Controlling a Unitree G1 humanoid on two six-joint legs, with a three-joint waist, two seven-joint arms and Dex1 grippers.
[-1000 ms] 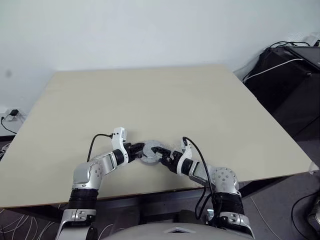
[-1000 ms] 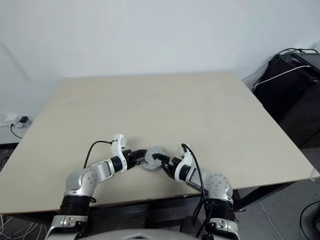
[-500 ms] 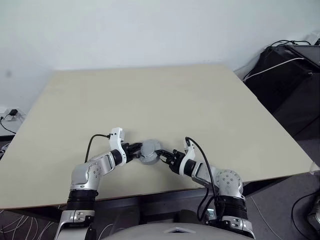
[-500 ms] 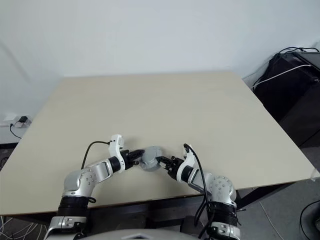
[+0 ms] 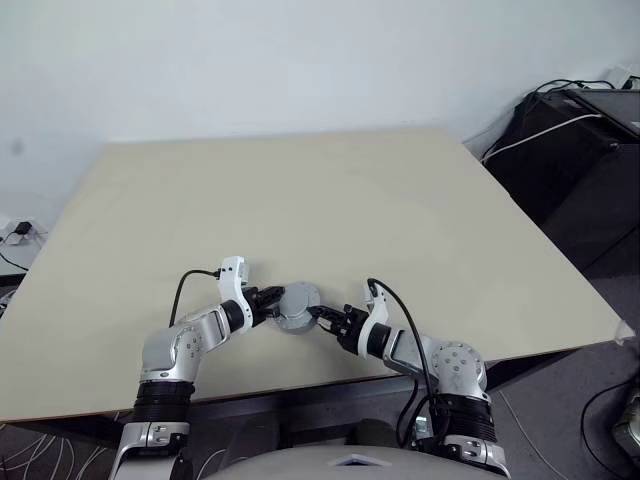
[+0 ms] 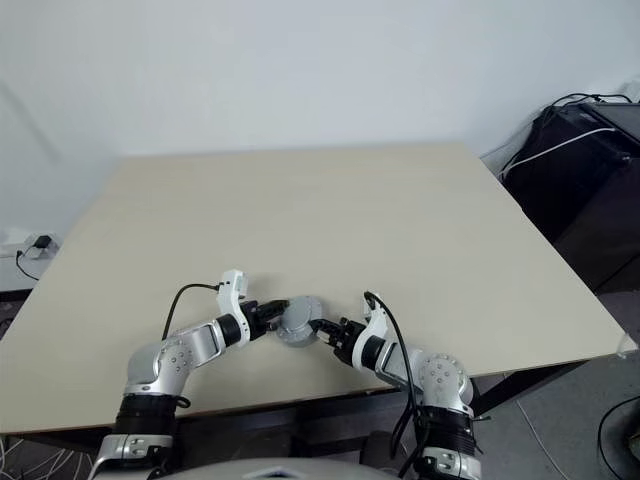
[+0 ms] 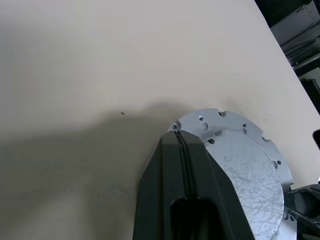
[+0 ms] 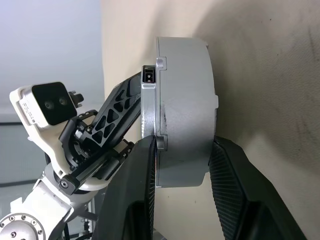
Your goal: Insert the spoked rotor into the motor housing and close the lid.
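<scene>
The lid (image 5: pixel 297 303) is a pale grey round piece with a thin notched flange, near the table's front edge between both grippers. My right gripper (image 5: pixel 320 314) is shut on it. In the right wrist view its two black fingers (image 8: pixel 227 170) clamp the thick grey motor housing, with the lid on it, across its two flat faces. My left gripper (image 5: pixel 268 300) is shut, and its joined tips (image 7: pixel 179 136) touch the rim of the flange (image 7: pixel 215 120). The same left gripper (image 8: pixel 147 75) shows in the right wrist view, at the flange. The spoked rotor is hidden.
The beige table (image 5: pixel 300 190) stretches wide beyond the grippers, and its front edge lies just behind them. Black equipment with cables (image 5: pixel 570 140) stands off the table's right side. A wall socket (image 5: pixel 18 230) is low on the left.
My right gripper has closed on the rim of the round piece. The piece's dark parts no longer show. The left gripper has stayed in place.
</scene>
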